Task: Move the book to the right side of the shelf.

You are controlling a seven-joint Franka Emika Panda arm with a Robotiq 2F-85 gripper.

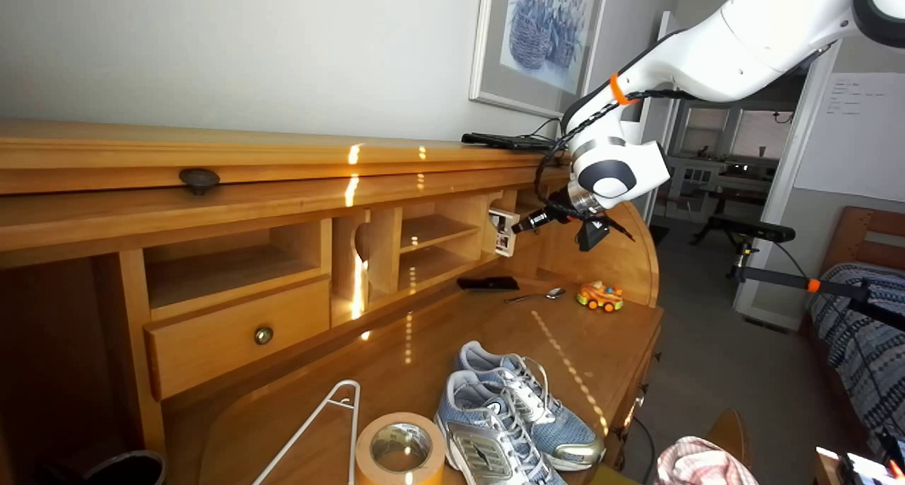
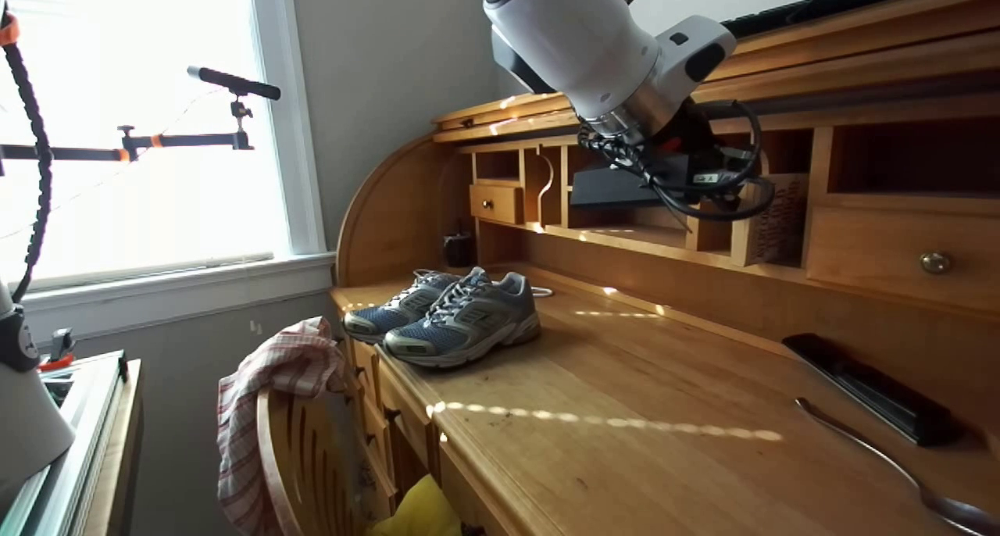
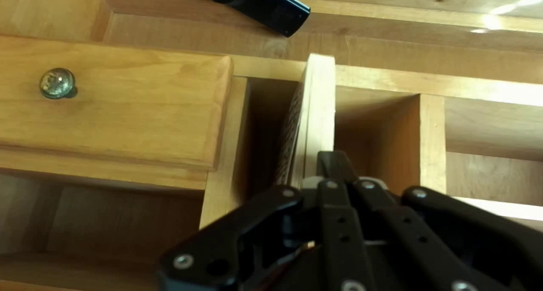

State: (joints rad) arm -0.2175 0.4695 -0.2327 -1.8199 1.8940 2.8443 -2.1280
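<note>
The book stands upright in the small pigeonhole shelf, its pale edge sticking out past the lower rail. Its whitish face with dark and orange marks shows in an exterior view, and its printed other face in an exterior view. In the wrist view a dark gap separates it from the upright beside the drawer. My gripper has its fingers together, the tips at the right side of the book's edge; I cannot tell whether they touch. The gripper tips also show beside the book in an exterior view.
The knobbed drawer is beside the pigeonhole. A black slab-like object lies below on the desk. A spoon, a toy car, sneakers, a tape roll and a hanger are on the desk.
</note>
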